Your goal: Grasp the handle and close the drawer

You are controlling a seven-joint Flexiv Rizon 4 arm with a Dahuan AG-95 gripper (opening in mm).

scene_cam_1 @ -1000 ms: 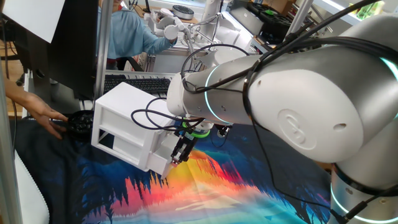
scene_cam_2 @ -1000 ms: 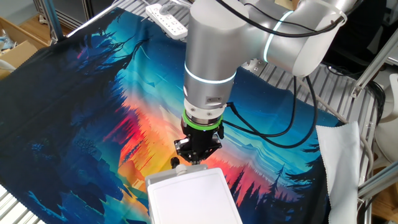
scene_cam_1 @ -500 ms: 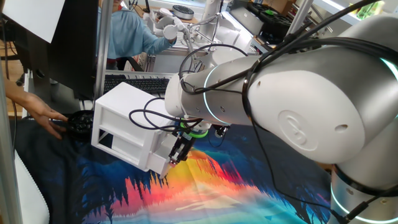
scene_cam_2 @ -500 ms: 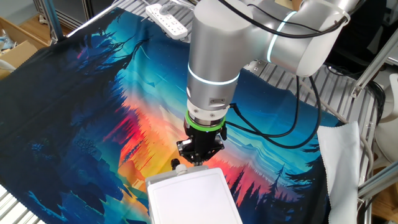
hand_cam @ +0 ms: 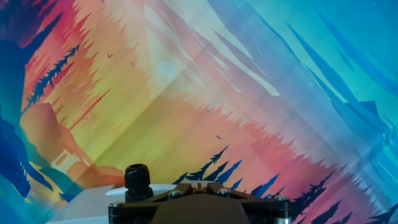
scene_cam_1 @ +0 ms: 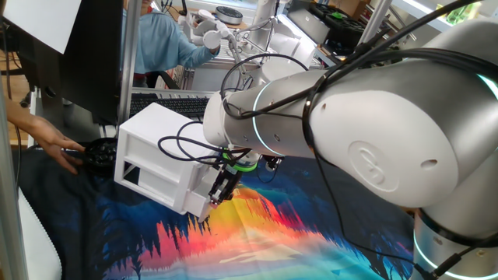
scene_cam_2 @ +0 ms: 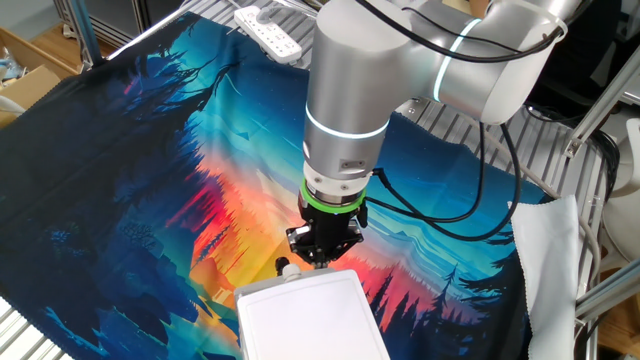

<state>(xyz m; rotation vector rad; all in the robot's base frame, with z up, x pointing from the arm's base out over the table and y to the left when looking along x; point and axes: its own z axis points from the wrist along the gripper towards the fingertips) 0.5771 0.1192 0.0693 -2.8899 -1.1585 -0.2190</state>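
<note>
While the arm hangs over the painted cloth (scene_cam_2: pixel 150 150), its gripper (scene_cam_1: pixel 215 197) points straight down at the front of the small white cabinet (scene_cam_1: pixel 156 155), fingers pinched fully together. They do not have the handle between them; the knob is in view beside the fingers. The bottom drawer (scene_cam_1: pixel 167 187) sits at the cabinet's lower front, right beside the fingertips. A person's hand (scene_cam_1: pixel 54 144) rests beside the cabinet.
</note>
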